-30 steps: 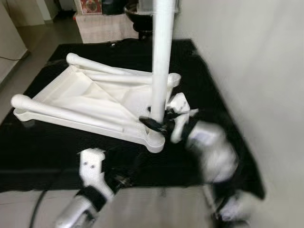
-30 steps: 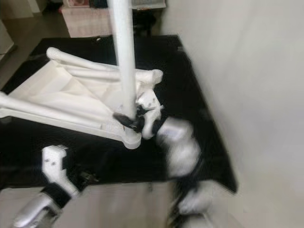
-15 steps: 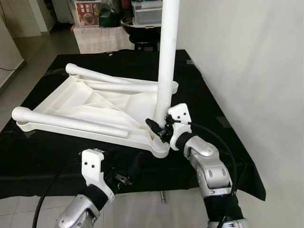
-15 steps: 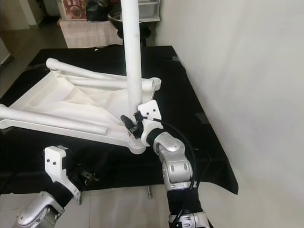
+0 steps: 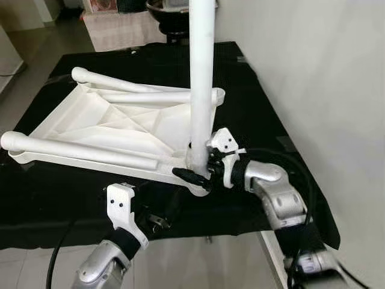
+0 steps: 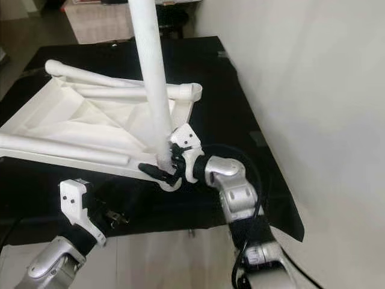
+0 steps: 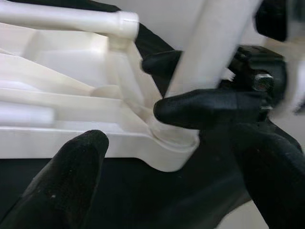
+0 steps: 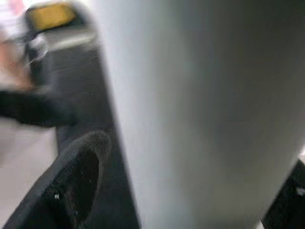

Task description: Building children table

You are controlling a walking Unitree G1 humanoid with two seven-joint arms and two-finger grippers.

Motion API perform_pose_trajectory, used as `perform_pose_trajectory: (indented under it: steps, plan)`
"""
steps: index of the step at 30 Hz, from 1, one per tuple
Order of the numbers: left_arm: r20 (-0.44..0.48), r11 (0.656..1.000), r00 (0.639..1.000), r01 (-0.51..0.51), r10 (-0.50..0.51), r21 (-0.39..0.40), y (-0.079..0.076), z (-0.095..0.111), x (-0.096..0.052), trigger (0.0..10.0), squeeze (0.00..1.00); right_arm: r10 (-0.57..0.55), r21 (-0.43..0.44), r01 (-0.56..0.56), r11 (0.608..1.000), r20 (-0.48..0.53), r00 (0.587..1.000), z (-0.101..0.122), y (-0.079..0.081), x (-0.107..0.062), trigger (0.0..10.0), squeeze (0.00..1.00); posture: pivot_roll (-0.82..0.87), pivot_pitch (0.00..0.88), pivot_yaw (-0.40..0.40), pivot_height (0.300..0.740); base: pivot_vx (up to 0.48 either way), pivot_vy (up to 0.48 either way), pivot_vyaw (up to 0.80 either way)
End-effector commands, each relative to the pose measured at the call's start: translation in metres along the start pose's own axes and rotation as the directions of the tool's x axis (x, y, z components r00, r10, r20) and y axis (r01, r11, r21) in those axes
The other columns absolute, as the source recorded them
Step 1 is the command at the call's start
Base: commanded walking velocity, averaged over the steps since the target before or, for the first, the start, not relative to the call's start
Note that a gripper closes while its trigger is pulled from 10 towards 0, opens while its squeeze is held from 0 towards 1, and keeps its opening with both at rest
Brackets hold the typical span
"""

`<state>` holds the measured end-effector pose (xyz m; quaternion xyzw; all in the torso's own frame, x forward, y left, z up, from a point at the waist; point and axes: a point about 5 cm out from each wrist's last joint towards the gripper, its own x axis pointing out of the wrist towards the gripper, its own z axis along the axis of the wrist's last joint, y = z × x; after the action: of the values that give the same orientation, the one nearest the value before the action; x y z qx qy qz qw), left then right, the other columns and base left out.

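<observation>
The white table top [image 5: 114, 129] lies upside down on a black cloth [image 5: 54, 192]. One white leg [image 5: 200, 78] stands upright in the near right corner socket [image 5: 201, 183]. My right gripper [image 5: 195, 171] is shut on that leg just above the socket; in the right wrist view the leg [image 8: 200, 109] sits between the black fingers [image 8: 71, 186]. Three more legs lie on the top, one along the near side [image 5: 78, 150]. My left gripper [image 7: 167, 143] is open, low in front of that corner and touching nothing.
A white wall [image 5: 325, 72] runs close along the right of the cloth. The cloth's front edge meets pale floor tiles [image 5: 198, 265]. A low stand [image 5: 120, 27] and a black stool [image 5: 168, 9] are beyond the far edge.
The view has sharpened and shifted. My right forearm now lies lower and more level, still gripping the leg near its foot. The leg stands straighter. The left arm is about where it was.
</observation>
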<state>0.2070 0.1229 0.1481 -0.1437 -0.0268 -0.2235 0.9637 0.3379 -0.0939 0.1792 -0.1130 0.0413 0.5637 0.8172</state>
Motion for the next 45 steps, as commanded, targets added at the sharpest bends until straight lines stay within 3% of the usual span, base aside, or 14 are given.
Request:
perform_pose_trajectory:
  steps: [1, 11, 12, 14, 15, 27, 35, 36, 37, 38, 39, 40, 42, 45]
  plan:
    - [-0.01, 1.0, 1.0, -0.01, 0.01, -0.001, -0.001, -0.001, -0.003, 10.0, 0.0, 0.09, -0.02, -0.091, 0.996, -0.016, 0.996, -0.001, 0.003, 0.01, 10.0, 0.0, 0.04, 0.129, -0.007, 0.74, 0.0, 0.0, 0.0]
    - [-0.01, 1.0, 1.0, -0.011, 0.01, -0.006, -0.01, -0.001, -0.008, 10.0, 0.0, 0.247, -0.018, -0.247, 0.969, 0.022, 0.969, 0.025, -0.012, 0.025, 10.0, 0.0, 0.07, 0.154, -0.019, 0.74, 0.0, 0.0, 0.0]
    - [-0.012, 1.0, 1.0, -0.01, 0.01, -0.007, -0.011, -0.001, -0.009, 10.0, 0.0, 0.267, -0.017, -0.267, 0.964, 0.028, 0.963, 0.027, -0.013, 0.025, 8.1, 0.0, 0.07, 0.157, -0.021, 0.74, 0.0, 0.0, 0.0]
    - [-0.012, 1.0, 1.0, -0.009, 0.009, -0.008, -0.012, -0.002, -0.009, 10.0, 0.0, 0.279, -0.017, -0.279, 0.96, 0.03, 0.96, 0.028, -0.013, 0.026, 8.1, 0.0, 0.07, 0.157, -0.021, 0.74, 0.0, 0.0, 0.0]
    - [-0.014, 1.0, 1.0, -0.009, 0.008, -0.009, -0.012, -0.002, -0.01, 10.0, 0.0, 0.294, -0.018, -0.293, 0.956, 0.032, 0.955, 0.028, -0.014, 0.026, 0.0, 0.0, 0.08, 0.157, -0.02, 0.74, 0.0, 0.0, 0.0]
    - [-0.019, 1.0, 1.0, -0.003, 0.003, -0.013, -0.014, -0.003, -0.01, 10.0, 0.0, 0.287, -0.015, -0.286, 0.958, 0.024, 0.958, 0.016, -0.019, 0.017, 0.0, 0.0, 0.07, 0.152, -0.018, 0.74, 0.0, 0.0, 0.0]
    - [-0.015, 1.0, 1.0, -0.009, 0.008, -0.01, -0.011, -0.002, -0.01, 10.0, 0.0, -0.029, 0.028, 0.03, 0.999, -0.025, 0.999, -0.017, -0.024, -0.007, 0.0, 0.0, 0.04, 0.152, -0.018, 0.74, 0.0, 0.0, 0.0]
    - [-0.015, 1.0, 1.0, -0.009, 0.009, -0.008, -0.009, -0.002, -0.01, 10.0, 0.0, -0.397, 0.125, 0.399, 0.908, -0.04, 0.917, -0.024, -0.026, -0.004, 0.0, 0.0, 0.03, 0.146, -0.014, 0.74, 0.0, 0.0, 0.0]
    - [-0.015, 1.0, 1.0, -0.009, 0.009, -0.007, -0.008, -0.002, -0.01, 10.0, 0.0, -0.639, 0.189, 0.646, 0.74, -0.105, 0.762, -0.032, -0.027, -0.012, 0.0, 0.0, 0.03, 0.146, -0.014, 0.74, 0.0, 0.0, 0.0]
    - [-0.015, 1.0, 1.0, -0.009, 0.009, -0.007, -0.008, -0.002, -0.01, 10.0, 0.0, -0.639, 0.189, 0.646, 0.74, -0.105, 0.762, -0.032, -0.027, -0.012, 0.0, 0.0, 0.03, 0.146, -0.014, 0.74, 0.0, 0.0, 0.0]
    - [-0.016, 1.0, 1.0, -0.008, 0.008, -0.005, -0.005, -0.001, -0.009, 10.0, 0.0, -0.655, 0.235, 0.667, 0.707, -0.138, 0.743, -0.041, 0.017, -0.011, 0.0, 0.0, 0.02, 0.142, 0.004, 0.74, 0.0, 0.0, 0.0]
    - [-0.019, 1.0, 1.0, -0.006, 0.006, -0.004, -0.003, -0.002, -0.007, 10.0, 0.0, -0.574, 0.216, 0.581, 0.785, -0.102, 0.813, -0.038, 0.031, -0.002, 0.0, 0.0, -0.01, 0.121, 0.022, 0.74, 0.0, 0.0, 0.0]
    - [-0.021, 1.0, 1.0, -0.004, 0.004, -0.004, -0.002, -0.003, -0.007, 10.0, 0.0, -0.523, 0.199, 0.528, 0.826, -0.082, 0.848, -0.037, 0.038, 0.004, 0.0, 0.0, -0.01, 0.121, 0.022, 0.74, 0.0, 0.0, 0.0]
    - [-0.026, 1.0, 1.0, 0.001, -0.001, -0.007, 0.0, -0.005, -0.002, 10.0, 0.0, -0.567, 0.238, 0.57, 0.787, -0.085, 0.819, -0.038, 0.019, 0.005, 0.0, 0.0, 0.0, 0.097, 0.01, 0.74, 0.0, 0.0, 0.0]
